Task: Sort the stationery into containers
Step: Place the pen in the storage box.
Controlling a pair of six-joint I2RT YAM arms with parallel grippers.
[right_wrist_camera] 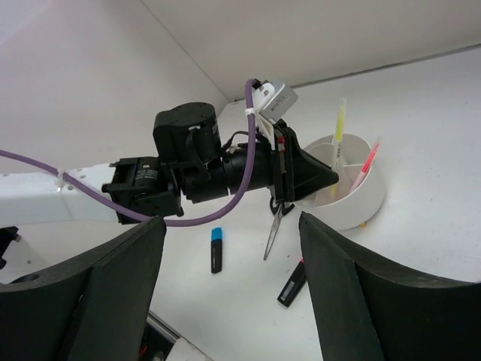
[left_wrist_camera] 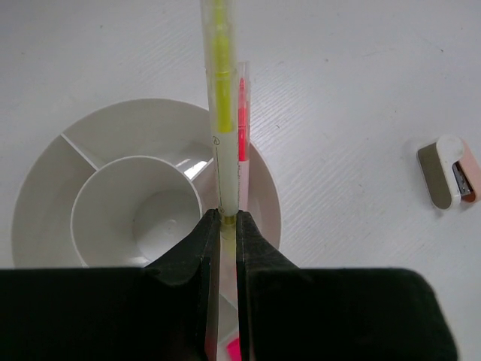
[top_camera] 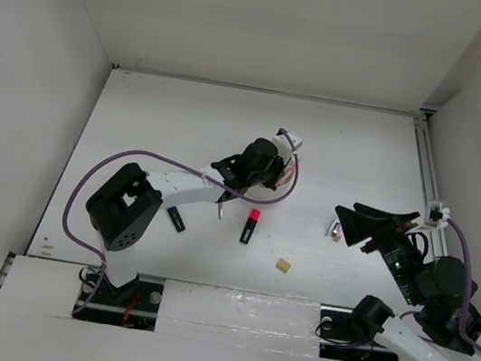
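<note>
Organiser: round white plastic organiser (left_wrist_camera: 46,197), smooth and glossy, centre cup (left_wrist_camera: 113,207) with a divided ring around it. It sits mid-worktop (top_camera: 186,117), mostly hidden under the left arm from above.
In it: thin yellow pen (left_wrist_camera: 220,98) and red pen (left_wrist_camera: 242,120), tilted side by side in the ring pocket at 3 o'clock of the cup.
Left end effector (left_wrist_camera: 228,226): pressed together, pinching the yellow pen low down.
Right end effector (right_wrist_camera: 229,222): spread, holding nothing, off at 4 o'clock.
Loose stuff: scissors (right_wrist_camera: 274,229) and blue-cap highlighter (right_wrist_camera: 216,250) at 7 o'clock, pink-cap highlighter (top_camera: 251,226) at 6, tan eraser (top_camera: 283,264) at 5, white-and-pink pencil sharpener at 4.
</note>
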